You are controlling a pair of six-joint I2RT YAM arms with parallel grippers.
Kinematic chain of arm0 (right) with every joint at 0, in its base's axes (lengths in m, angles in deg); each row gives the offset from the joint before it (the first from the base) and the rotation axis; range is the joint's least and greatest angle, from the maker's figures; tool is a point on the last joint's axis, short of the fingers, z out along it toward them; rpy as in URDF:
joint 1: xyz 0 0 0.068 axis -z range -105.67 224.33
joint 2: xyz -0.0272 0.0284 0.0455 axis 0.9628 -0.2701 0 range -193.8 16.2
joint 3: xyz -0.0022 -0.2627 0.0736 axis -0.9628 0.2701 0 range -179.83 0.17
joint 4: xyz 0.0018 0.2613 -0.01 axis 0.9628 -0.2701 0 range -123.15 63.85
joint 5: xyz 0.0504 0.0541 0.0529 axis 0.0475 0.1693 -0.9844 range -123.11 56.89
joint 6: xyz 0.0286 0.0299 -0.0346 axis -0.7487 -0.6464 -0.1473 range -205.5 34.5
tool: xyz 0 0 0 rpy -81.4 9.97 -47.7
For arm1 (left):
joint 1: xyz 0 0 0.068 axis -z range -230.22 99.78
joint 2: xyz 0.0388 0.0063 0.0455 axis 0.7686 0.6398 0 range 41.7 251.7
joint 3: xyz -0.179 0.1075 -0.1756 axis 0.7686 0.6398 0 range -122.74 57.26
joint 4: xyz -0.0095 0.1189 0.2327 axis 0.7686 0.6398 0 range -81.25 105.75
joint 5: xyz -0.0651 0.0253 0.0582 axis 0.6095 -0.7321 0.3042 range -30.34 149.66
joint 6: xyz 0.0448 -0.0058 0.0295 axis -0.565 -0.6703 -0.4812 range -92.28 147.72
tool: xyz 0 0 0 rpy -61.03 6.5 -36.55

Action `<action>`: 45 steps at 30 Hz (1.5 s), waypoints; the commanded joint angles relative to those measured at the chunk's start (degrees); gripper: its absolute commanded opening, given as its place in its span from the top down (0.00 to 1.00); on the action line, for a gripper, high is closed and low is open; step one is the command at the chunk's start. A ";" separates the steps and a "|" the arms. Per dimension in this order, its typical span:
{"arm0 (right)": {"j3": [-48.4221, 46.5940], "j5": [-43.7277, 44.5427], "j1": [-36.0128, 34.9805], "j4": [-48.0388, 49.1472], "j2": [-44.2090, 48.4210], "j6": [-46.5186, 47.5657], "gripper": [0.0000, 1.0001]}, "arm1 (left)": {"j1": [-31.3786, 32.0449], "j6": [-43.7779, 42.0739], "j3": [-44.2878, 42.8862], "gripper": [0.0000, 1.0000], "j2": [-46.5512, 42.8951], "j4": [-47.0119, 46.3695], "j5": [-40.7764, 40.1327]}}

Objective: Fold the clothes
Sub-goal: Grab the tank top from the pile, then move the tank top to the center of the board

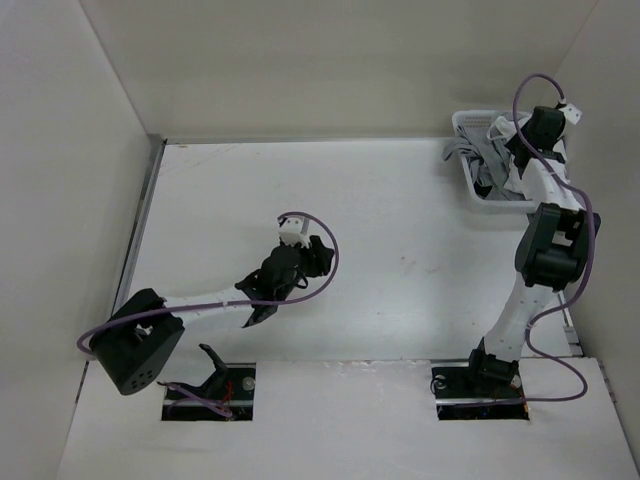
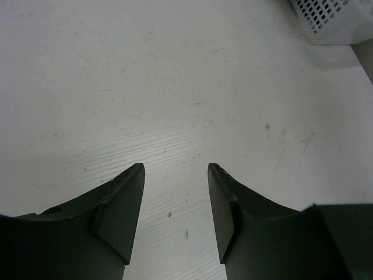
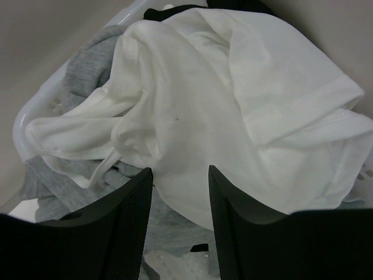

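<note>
The left gripper (image 2: pixel 175 170) is held spread above the surface (image 2: pixel 145 70). The right gripper (image 3: pixel 180 172), likewise spread, is poised over the white garment (image 3: pixel 233 99) heaped in the basket (image 3: pixel 22 125). The grey clothing (image 3: pixel 81 70) tangled beneath could be pinched along with it.

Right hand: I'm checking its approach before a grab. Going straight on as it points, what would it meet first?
Most likely the crumpled white garment heaped in the basket, directly ahead of the open right hand; how far off is unclear.
</note>
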 commanded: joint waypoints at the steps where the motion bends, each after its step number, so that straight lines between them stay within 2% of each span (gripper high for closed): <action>1: -4.26 -3.23 -0.08 1.97 -1.17 0.20 0.52 | -0.42 0.68 -0.04 0.54 0.59 -3.90 1.37; 4: -5.75 -3.40 -0.17 1.53 -2.49 0.55 0.55 | -0.34 0.50 -0.13 0.54 0.67 -4.07 1.63; 8: -6.02 -2.70 -0.17 1.18 -2.93 -0.15 0.79 | -0.42 0.41 -0.04 0.54 0.68 -4.08 1.63; 11: -5.85 -2.79 0.09 1.09 -2.49 -0.24 0.85 | -0.51 0.59 -0.04 0.54 0.59 -4.16 1.63; 13: -5.93 -3.05 0.36 0.83 -2.32 0.11 0.80 | -0.51 0.59 0.05 0.55 0.59 -4.25 1.63; 16: -6.81 -2.61 0.62 -0.05 -2.40 0.73 0.62 | -0.77 0.50 0.22 0.55 0.41 -4.34 1.63; 18: -7.51 -2.70 0.80 -0.75 -2.93 0.90 0.62 | -0.95 0.59 0.31 0.55 0.41 -4.34 1.63; 21: -8.83 -3.23 1.06 -2.07 -4.07 0.90 0.72 | -1.21 0.67 0.40 0.55 0.32 -4.34 1.63; 23: -9.01 -3.05 1.24 -2.69 -4.16 0.29 0.88 | -1.39 0.68 0.40 0.55 0.32 -4.34 1.63; 24: -8.23 -2.70 1.33 -2.17 -3.55 -0.23 0.93 | -1.48 0.59 0.40 0.55 0.24 -4.43 1.63; 26: -6.56 -3.31 1.24 -0.59 -1.54 -1.03 0.99 | -1.83 0.67 0.48 0.55 -0.11 -4.51 1.63; 31: 1.69 -3.31 0.45 6.62 10.92 -3.13 1.00 | -2.53 1.20 0.92 0.55 -0.38 -4.78 1.63; 35: 8.81 -2.70 -4.20 8.82 23.75 -4.72 1.00 | -2.97 2.08 2.06 0.55 -1.69 -5.74 1.37; 41: 17.08 0.72 -17.90 8.57 43.36 -3.76 1.00 | -6.04 4.54 4.61 0.55 -5.03 -6.89 1.63; 45: 18.23 1.08 -31.77 5.93 53.91 -1.91 0.99 | -8.77 6.12 6.11 0.55 -8.89 -6.01 1.63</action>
